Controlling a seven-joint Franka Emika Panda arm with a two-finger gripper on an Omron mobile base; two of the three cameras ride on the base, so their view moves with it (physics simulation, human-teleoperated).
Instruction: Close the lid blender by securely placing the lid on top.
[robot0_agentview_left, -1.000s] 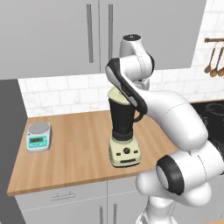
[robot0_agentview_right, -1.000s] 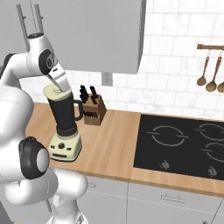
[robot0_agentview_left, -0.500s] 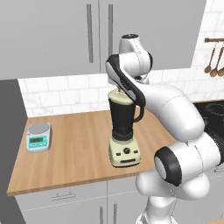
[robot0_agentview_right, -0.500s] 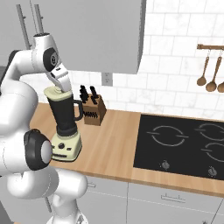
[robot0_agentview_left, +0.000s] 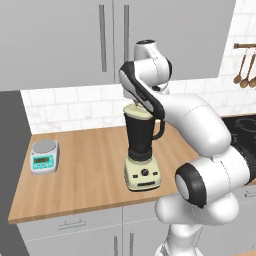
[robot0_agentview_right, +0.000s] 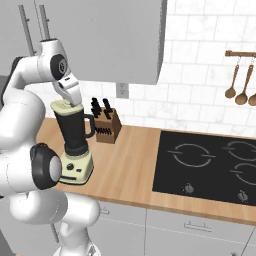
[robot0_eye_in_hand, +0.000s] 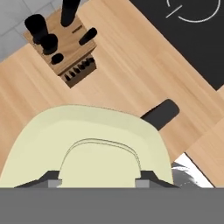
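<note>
While the lid (robot0_eye_in_hand: 92, 148) rests flat on the mouth of the blender (robot0_agentview_left: 141, 145) on the tabletop (robot0_agentview_left: 85, 170), directly beneath the hand, the fingers (robot0_eye_in_hand: 49, 178) stand wide apart on either side of its raised centre, apparently gripping it; seating looks nearly complete.

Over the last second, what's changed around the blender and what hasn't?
Little has moved. The arm's elbow has swung slightly, while the gripper stays at the top of the blender, its fingers on either side of the lid's raised centre. The lid sits slightly lower on the jar mouth than before. The scale, knife block and blender base have not shifted.
</note>
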